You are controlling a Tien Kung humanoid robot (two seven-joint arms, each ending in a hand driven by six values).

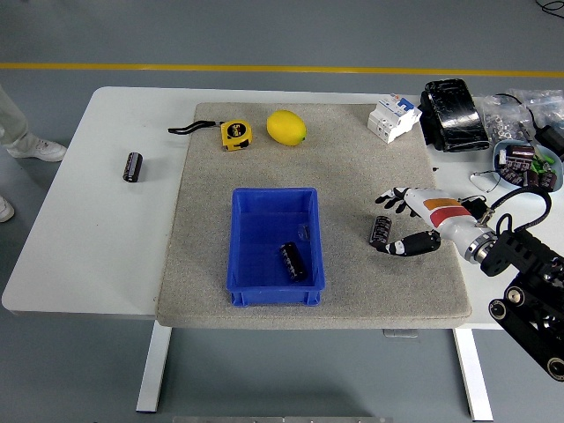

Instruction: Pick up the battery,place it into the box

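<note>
Here, at the frame's left, one battery (132, 166) lies alone on the white counter (79, 229). A second battery (293, 262) lies in the blue box (275, 247) at centre. Right of centre, a third battery (380, 231) lies on the grey mat (352, 176), with the right hand (412, 220) just beside it, fingers (407, 243) spread around it, gripping nothing; whether they touch it is unclear.

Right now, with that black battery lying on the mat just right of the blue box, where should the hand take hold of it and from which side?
Grip the battery across its round middle, coming from the right, where the right hand already sits open, fingers on one side, thumb on the other. It lies flat on the mat, so its curved sides are free; nothing crowds it.
</note>
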